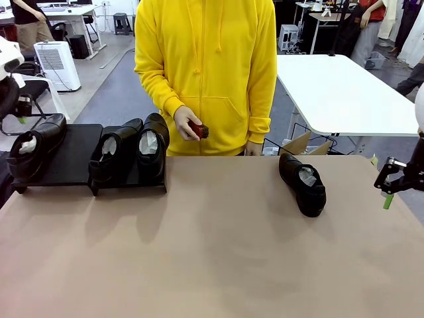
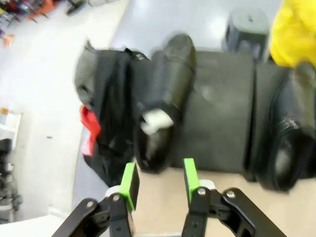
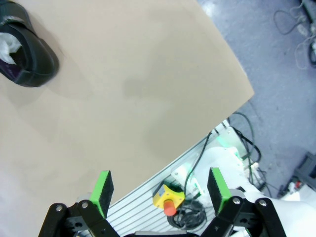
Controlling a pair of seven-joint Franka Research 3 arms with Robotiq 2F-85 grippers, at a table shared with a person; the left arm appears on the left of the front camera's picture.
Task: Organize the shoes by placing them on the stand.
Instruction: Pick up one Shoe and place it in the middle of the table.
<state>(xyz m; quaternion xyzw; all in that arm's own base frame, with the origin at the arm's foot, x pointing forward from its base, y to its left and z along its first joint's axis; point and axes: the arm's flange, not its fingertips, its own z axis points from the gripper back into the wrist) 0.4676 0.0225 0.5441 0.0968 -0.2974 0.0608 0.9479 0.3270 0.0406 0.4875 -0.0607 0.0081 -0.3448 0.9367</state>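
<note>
Three glossy black shoes stuffed with white paper rest on the low black stand point(image 1: 74, 159) at the far left. One shoe point(image 1: 36, 147) lies on its left panel, and two shoes point(image 1: 116, 158) point(image 1: 152, 144) sit side by side on the right panel. A fourth shoe point(image 1: 303, 182) lies on the tan table at the right. My left gripper point(image 1: 21, 118) hovers just above the leftmost shoe point(image 2: 163, 98). In the left wrist view the left gripper point(image 2: 159, 181) stands part open with nothing between the pads. My right gripper point(image 3: 160, 190) is wide open over the table's right edge, away from the fourth shoe point(image 3: 24, 54).
A person in a yellow hoodie point(image 1: 205, 73) stands at the far side holding a small dark-red object point(image 1: 197, 130). A black bag with red point(image 2: 101, 123) lies on the floor beside the stand. A yellow emergency button point(image 3: 168, 200) sits below the table edge.
</note>
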